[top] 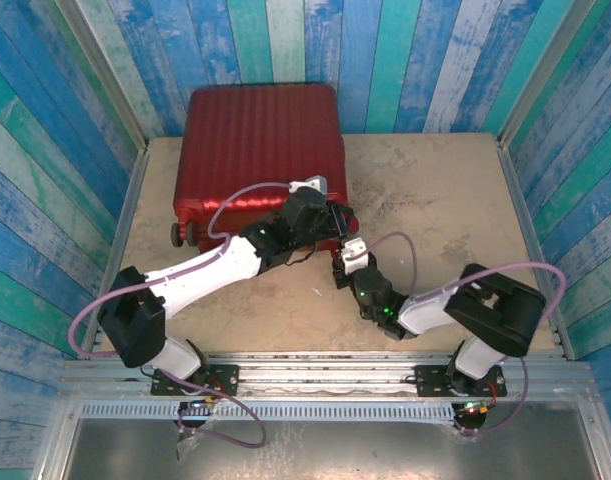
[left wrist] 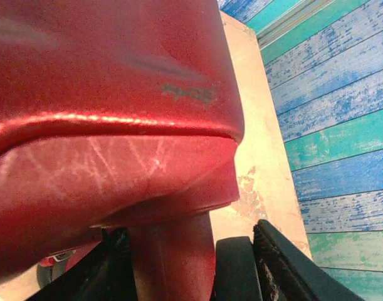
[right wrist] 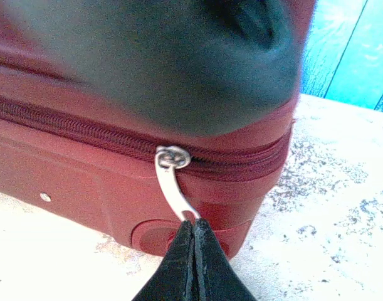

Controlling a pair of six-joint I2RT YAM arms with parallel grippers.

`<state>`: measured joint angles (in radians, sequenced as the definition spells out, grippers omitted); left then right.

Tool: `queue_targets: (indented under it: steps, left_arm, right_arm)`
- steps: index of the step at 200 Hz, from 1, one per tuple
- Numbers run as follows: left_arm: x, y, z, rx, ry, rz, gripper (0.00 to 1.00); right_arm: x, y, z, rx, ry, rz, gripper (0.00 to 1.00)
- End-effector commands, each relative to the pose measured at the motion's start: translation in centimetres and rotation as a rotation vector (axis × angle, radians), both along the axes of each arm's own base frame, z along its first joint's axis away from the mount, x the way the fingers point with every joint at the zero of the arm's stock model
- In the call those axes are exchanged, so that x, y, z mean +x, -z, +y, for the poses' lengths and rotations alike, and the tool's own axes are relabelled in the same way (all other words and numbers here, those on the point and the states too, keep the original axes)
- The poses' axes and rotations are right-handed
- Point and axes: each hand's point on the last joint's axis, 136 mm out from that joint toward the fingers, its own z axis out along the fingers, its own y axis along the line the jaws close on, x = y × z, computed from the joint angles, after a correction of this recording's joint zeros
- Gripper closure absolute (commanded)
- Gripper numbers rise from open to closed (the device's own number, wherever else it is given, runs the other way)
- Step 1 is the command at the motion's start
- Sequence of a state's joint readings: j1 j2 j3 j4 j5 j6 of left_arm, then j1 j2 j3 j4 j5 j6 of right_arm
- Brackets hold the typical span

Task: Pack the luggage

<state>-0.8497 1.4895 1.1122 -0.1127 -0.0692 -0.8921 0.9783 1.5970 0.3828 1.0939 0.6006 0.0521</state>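
The luggage [top: 260, 150] is a dark-red ribbed suitcase lying flat and closed at the back left of the table. My left gripper [top: 325, 215] sits on its near right corner. In the left wrist view the luggage [left wrist: 110, 94] looms close, and the left gripper [left wrist: 191, 269] has its jaws apart astride a red part of the shell, with a black block beside the right finger [left wrist: 285, 263]. My right gripper [top: 342, 268] is at the same corner, held above the table. The right gripper [right wrist: 194, 229] is shut on the silver zipper pull [right wrist: 174, 182] of the luggage [right wrist: 66, 182].
The beige tabletop [top: 435, 200] lies bare to the right of the suitcase. Blue and green plank walls [top: 405, 60] close in the back and sides. Small black wheels [top: 182, 235] sit at the suitcase's near left corner.
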Motion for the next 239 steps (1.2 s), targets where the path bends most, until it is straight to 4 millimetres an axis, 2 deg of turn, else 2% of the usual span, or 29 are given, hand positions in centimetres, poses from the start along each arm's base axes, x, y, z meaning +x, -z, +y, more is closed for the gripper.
queue_targets:
  steps: [1,14,19,27,39,46,54,79,101,127,158,185,206,208,214,239]
  left_arm:
    - [-1.1,-7.4,0.9,-0.04,0.082,-0.258,1.0]
    - [-1.1,-7.5,1.4,-0.039,0.071,-0.263,1.0]
    - [-1.1,-7.6,1.5,-0.046,0.067,-0.265,1.0]
    - [-1.1,-7.7,1.6,-0.058,0.062,-0.264,1.0]
    - [-1.0,-7.8,1.5,-0.084,0.059,-0.254,1.0]
    - [-0.9,-7.8,1.2,-0.097,0.063,-0.248,1.0]
    - [-0.9,-8.0,0.8,-0.11,0.067,-0.238,1.0]
    - [-0.6,-8.3,-0.6,-0.131,0.103,-0.216,1.0]
    - [-0.4,-8.7,-1.0,-0.132,0.116,-0.218,1.0]
    - [-0.5,-8.5,-0.9,-0.122,0.112,-0.218,1.0]
    - [-0.5,-7.9,-0.7,-0.103,0.108,-0.208,1.0]
    - [-0.5,-7.5,-0.8,-0.093,0.114,-0.2,1.0]
    - [-0.5,-7.5,-0.8,-0.089,0.116,-0.2,1.0]
    - [-0.5,-7.5,-0.8,-0.088,0.118,-0.201,1.0]
    - [-0.5,-7.5,-0.8,-0.088,0.119,-0.202,1.0]
    - [-0.4,-7.3,-0.9,-0.081,0.118,-0.199,1.0]
  right_arm:
    - [-0.2,-0.2,-0.4,0.04,-0.059,0.049,1.0]
    - [0.0,-0.2,-0.7,0.073,-0.065,0.076,1.0]
    - [0.0,-0.2,-0.7,0.085,-0.061,0.09,0.96]
    - [0.1,-0.1,-0.6,0.116,-0.058,0.119,0.81]
    - [-0.2,-0.1,0.2,0.171,-0.097,0.148,0.5]
    - [-0.5,-0.1,0.5,0.215,-0.122,0.155,0.42]
    - [-0.7,-0.2,0.7,0.273,-0.144,0.155,0.37]
    - [-0.6,0.3,0.4,0.462,-0.223,0.187,0.31]
    - [-0.2,1.1,0.0,0.539,-0.255,0.203,0.29]
    - [0.4,1.4,1.6,0.551,-0.365,0.241,0.27]
    - [0.8,0.5,3.3,0.551,-0.482,0.24,0.25]
    - [1.8,0.3,3.7,0.554,-0.53,0.254,0.23]
    - [2.1,0.5,4.3,0.559,-0.587,0.282,0.18]
    - [2.7,0.6,3.6,0.562,-0.571,0.279,0.18]
    - [3.1,0.7,3.4,0.569,-0.569,0.283,0.17]
    - [3.1,0.8,4.4,0.575,-0.629,0.31,0.19]
